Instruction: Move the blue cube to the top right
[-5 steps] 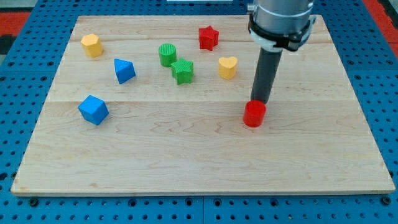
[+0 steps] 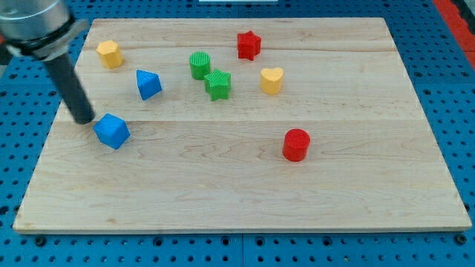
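Observation:
The blue cube (image 2: 112, 131) sits on the wooden board (image 2: 237, 193) at the view's left. My tip (image 2: 84, 119) rests on the board just to the upper left of the blue cube, close to it; I cannot tell if they touch. The dark rod rises from there toward the view's top left corner.
A second blue block (image 2: 148, 84) with sloped faces lies above the cube. A yellow block (image 2: 110, 53) is at top left. A green cylinder (image 2: 200, 64), a green star (image 2: 218, 84), a red star (image 2: 249, 44), a yellow heart (image 2: 272, 79) and a red cylinder (image 2: 296, 144) stand further right.
My tip has swung from beside the red cylinder at the right across to the left, next to the blue cube. The red cylinder has shifted slightly down and left.

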Available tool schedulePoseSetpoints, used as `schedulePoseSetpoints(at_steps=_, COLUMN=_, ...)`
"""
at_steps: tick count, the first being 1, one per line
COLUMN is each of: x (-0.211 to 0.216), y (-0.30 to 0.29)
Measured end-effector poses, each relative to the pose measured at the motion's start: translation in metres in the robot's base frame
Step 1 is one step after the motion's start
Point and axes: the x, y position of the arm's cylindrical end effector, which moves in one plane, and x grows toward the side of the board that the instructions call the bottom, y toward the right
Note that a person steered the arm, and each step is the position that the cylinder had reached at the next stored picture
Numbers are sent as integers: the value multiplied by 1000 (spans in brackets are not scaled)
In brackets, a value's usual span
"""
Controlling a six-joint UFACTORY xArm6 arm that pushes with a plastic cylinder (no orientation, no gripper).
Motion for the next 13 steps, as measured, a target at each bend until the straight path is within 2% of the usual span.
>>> schedulePoseSetpoints(at_steps=1, x=11, y=24)
schedulePoseSetpoints(at_steps=2, x=27, y=120)
schedulePoseSetpoints(at_steps=3, x=32, y=123)
schedulePoseSetpoints(at_steps=4, x=64, y=112)
schedulePoseSetpoints(at_steps=5, x=42, y=161)
schedulePoseSetpoints(at_steps=7, x=9, y=304)
schedulePoseSetpoints(at_steps=9, x=11, y=411)
schedulePoseSetpoints(at_steps=10, x=14, y=448)
schedulePoseSetpoints(at_steps=12, x=-59, y=456)
schedulePoseSetpoints(at_steps=13, x=-39, y=493)
